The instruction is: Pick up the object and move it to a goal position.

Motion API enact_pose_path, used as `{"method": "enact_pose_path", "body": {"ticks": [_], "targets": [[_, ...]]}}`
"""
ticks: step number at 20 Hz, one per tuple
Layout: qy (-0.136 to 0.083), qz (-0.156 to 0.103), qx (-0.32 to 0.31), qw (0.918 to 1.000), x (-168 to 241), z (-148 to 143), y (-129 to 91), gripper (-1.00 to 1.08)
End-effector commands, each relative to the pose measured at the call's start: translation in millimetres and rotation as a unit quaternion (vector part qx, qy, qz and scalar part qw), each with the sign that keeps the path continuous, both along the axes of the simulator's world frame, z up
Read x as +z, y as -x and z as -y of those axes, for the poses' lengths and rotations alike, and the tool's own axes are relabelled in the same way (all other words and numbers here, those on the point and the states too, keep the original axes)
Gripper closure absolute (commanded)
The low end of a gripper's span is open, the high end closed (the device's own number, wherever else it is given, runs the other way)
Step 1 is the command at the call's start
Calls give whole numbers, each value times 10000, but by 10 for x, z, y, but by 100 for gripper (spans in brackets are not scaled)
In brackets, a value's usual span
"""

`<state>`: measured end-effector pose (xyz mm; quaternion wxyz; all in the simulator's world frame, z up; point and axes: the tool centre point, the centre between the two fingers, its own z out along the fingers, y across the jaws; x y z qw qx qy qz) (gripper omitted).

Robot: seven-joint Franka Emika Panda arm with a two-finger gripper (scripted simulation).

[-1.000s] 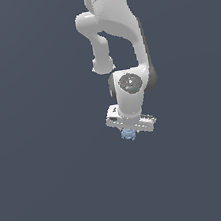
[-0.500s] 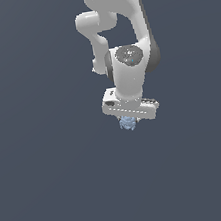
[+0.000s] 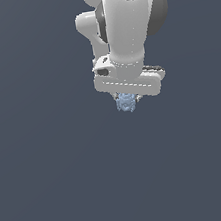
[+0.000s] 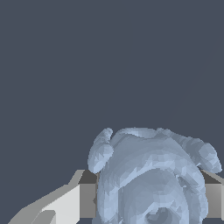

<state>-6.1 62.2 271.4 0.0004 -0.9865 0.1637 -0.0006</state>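
Object (image 3: 126,102) sits pinched between the gripper (image 3: 127,101) fingers (image 4: 87,200), tucked just under the white bar (image 3: 128,83), so it rides with the arm. Clamped on both sides, it looks secure for carrying to the goal.

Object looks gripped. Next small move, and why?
Probably keep the gripper shut and carry on toward the goal. The pale-blue object sits between both fingers under the white bar, with nothing touching it below. No goal marker shows, so direction is unclear.
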Motion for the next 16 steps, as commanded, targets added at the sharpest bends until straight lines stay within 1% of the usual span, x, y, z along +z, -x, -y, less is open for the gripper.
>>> {"method": "enact_pose_path", "body": {"ticks": [1, 8, 12, 16], "targets": [[1, -5, 0, 10000, 291, 13, 21, 108], [1, -5, 0, 10000, 929, 38, 40, 108], [1, -5, 0, 10000, 1164, 46, 38, 108], [1, -5, 0, 10000, 1311, 51, 34, 108]]}}
